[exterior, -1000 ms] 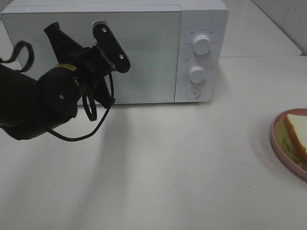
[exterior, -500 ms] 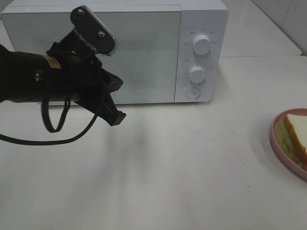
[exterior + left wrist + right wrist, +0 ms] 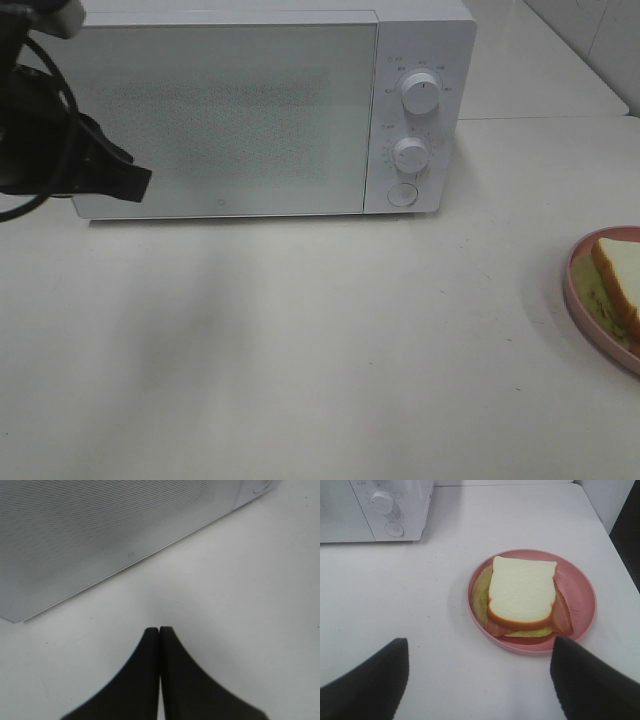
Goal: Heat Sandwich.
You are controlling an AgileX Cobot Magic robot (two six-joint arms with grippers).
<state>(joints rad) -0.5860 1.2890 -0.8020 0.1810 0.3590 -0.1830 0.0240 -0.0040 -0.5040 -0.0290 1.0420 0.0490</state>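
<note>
Tabletop (image 3: 330, 350): white, plain surface carrying all items.

Microwave (image 3: 230, 110): white, at the rear edge of the tabletop toward the left rear corner; door shut, speckled grey window; 2 round dials (image 3: 421, 92) stacked on the right-hand panel, 1 round button (image 3: 402, 194) below them.

Plate (image 3: 580, 587): round, pink, at the right edge of the tabletop, well apart from the microwave; partly cut off in the exterior high view.

Sandwich (image 3: 522, 592): lies on the plate, touching it. Pale square bread slice on top with tan crust, green and red-orange filling showing at its sides.

Left gripper (image 3: 159, 630): black, jaws pressed together with nothing between them, above bare tabletop just in front of the microwave door's lower edge, at the left edge of the exterior high view.

Right gripper (image 3: 480, 652): black, jaws spread wide and empty, near the plate, with the sandwich seen between the 2 fingers (image 3: 370, 680); not touching plate or sandwich.
</note>
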